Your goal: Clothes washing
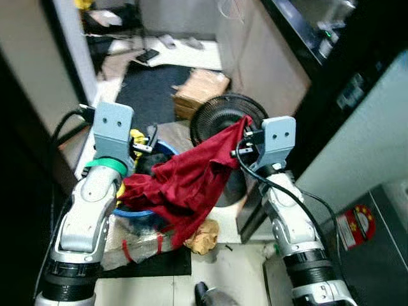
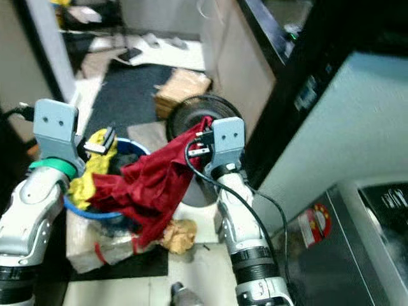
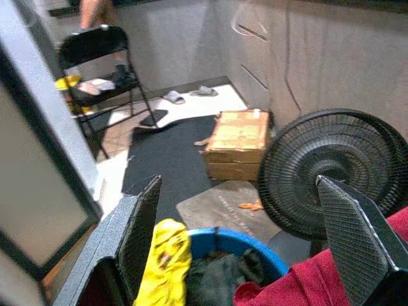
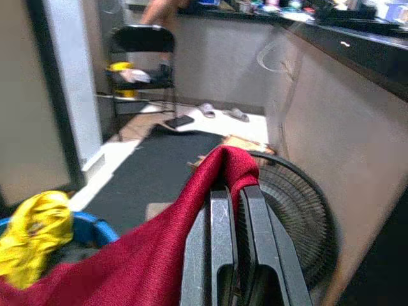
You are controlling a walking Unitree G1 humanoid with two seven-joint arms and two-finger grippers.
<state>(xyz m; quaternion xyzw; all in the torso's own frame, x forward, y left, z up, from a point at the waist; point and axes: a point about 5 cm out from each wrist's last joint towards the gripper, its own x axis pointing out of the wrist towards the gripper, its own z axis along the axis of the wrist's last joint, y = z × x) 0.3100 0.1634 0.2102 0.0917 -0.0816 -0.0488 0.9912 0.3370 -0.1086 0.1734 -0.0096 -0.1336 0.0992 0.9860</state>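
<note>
Right wrist view: right claw [image 4: 233,210] clamps the red garment [image 1: 191,182], lifting it clear of the blue basket [image 3: 245,245] below; left claw [image 3: 245,220] hangs released out of view.

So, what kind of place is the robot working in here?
Probably a home utility or laundry corner: a blue basket of clothes, a red garment pinched by the right gripper, a floor fan, and slippers.
</note>
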